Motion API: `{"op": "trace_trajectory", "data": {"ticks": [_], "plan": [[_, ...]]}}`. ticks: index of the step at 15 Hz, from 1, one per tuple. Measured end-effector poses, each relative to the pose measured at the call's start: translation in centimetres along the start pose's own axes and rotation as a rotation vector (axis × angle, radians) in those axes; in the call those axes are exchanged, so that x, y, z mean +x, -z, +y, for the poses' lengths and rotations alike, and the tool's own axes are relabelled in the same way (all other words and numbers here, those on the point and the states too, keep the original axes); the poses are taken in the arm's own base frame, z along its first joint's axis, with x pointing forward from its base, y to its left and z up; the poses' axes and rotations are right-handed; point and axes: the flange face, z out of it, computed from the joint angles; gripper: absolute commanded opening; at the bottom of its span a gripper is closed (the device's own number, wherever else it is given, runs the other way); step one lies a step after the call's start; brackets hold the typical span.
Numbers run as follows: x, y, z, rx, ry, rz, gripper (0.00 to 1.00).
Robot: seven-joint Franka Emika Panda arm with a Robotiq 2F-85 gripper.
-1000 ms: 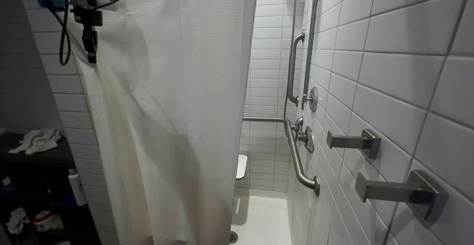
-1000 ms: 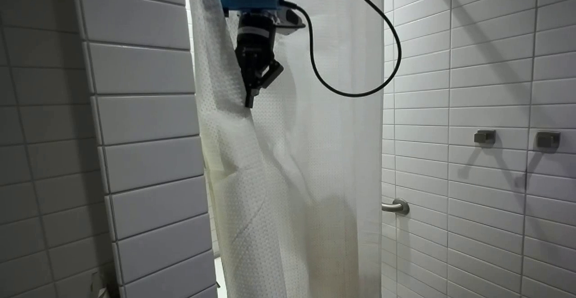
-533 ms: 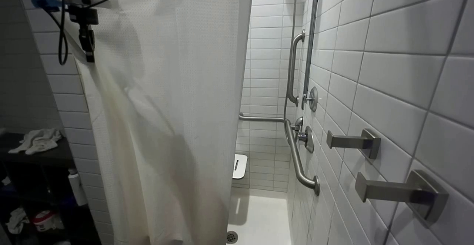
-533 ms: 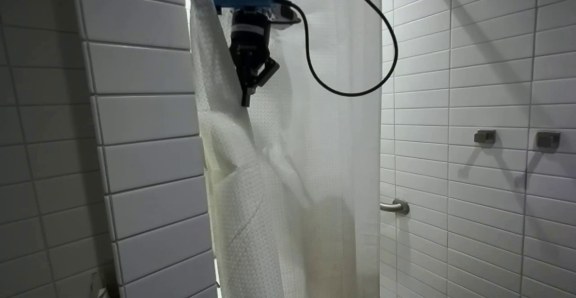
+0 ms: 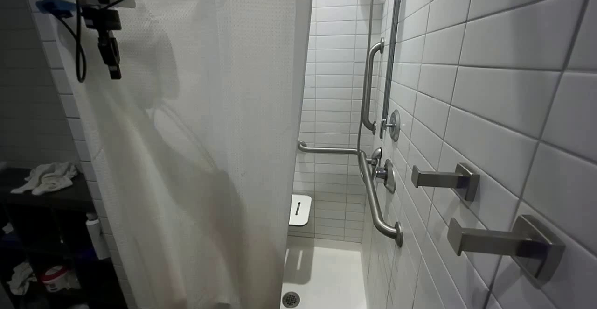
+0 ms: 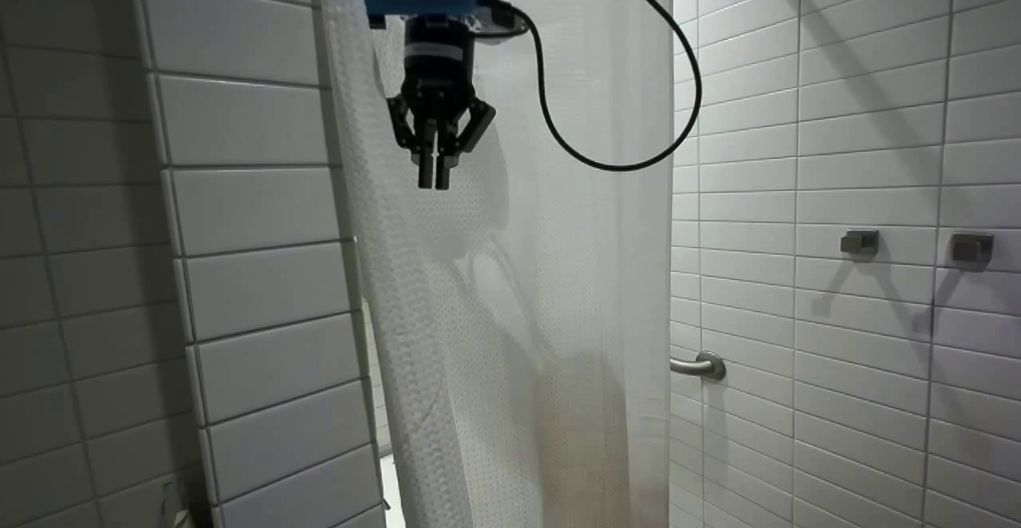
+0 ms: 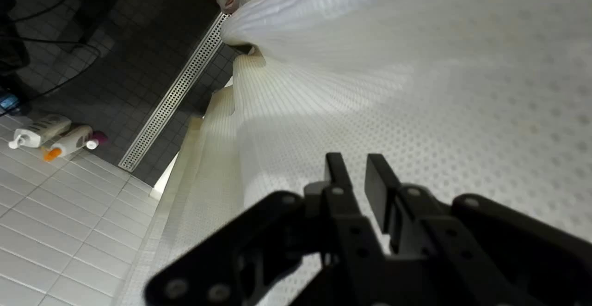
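Observation:
A white dotted shower curtain (image 5: 242, 94) hangs in both exterior views and fills much of the wrist view. In front of it is my gripper (image 6: 434, 185), pointing down with a narrow gap between its two black fingers. The wrist view shows the curtain (image 7: 462, 125) behind the gripper (image 7: 354, 155), with no cloth between the pads. The curtain's near edge now falls by the tiled wall end (image 6: 263, 209), apart from the fingertips. Whether the fingers brush the cloth behind them I cannot tell.
Steel grab bars (image 5: 377, 192) and two square hooks (image 5: 508, 243) stick out from the tiled wall. A white shower seat (image 5: 299, 210) is at the back. Dark shelves (image 5: 46, 197) stand at the left. Bottles (image 7: 69, 142) lie beside a floor drain (image 7: 175, 93). A black cable loops off the arm.
The fingers have parted and the curtain edge they pinched has dropped free, swinging toward the tiled wall end. Before that, gripper and curtain shifted slightly left in both exterior views.

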Motion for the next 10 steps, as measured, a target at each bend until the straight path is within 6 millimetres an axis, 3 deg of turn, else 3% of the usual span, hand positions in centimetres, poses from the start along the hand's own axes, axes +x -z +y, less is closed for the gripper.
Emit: {"op": "trace_trajectory", "data": {"ticks": [4,7,10], "plan": [[0.5,0.0,0.1,-0.001,-0.022,0.021,0.77],[2.1,0.2,0.5,0.010,-0.060,0.029,0.98],[5.0,0.6,1.5,0.034,-0.122,0.044,1.00]]}}
